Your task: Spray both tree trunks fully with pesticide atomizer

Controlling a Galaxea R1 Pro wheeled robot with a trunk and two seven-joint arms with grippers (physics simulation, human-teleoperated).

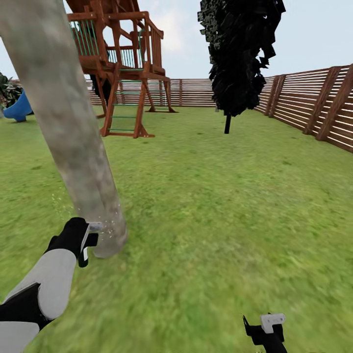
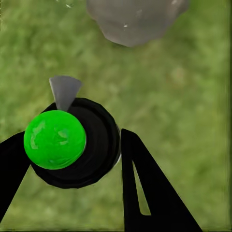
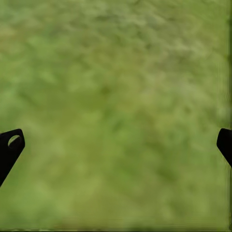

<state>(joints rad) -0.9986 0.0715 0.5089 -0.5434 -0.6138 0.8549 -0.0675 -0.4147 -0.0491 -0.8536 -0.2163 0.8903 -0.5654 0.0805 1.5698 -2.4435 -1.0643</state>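
Left wrist view: pesticide atomizer (image 2: 72, 145), black round body with glossy green cap and grey nozzle, clamped between the two black fingers (image 2: 150, 193) of the left gripper (image 2: 72, 159); jaws closed on the body, one finger at each side. Nozzle aimed toward the base of the tree trunk (image 2: 133, 19), near but apart from it, lawn (image 2: 193, 96) between.

Head view: left gripper (image 1: 84, 242) low at the foot of the tree trunk (image 1: 68, 127), just beside it, grey nozzle tip facing the bark. Pesticide (image 1: 110, 225), a scatter of pale specks, around the lowest part of the trunk and a few over the grass to its left. Upper trunk free of visible specks, so coverage judged partial. Second tree of the task not identifiable here. Right gripper (image 1: 267, 331) low over bare grass, well apart from the trunk.

Right wrist view: right gripper (image 3: 116, 145) with fingertips wide apart at the frame edges, jaws open, holding nothing, grass beyond.

Handling, judged: rigid, light plastic bottle; smooth round wall probably slippery, apt to twist in the hold. Best hold across the widest part of the body, below the cap, nozzle left unobstructed.

Background: wooden play tower (image 1: 122, 63), slat fence (image 1: 314, 98), dark columnar tree (image 1: 240, 54).
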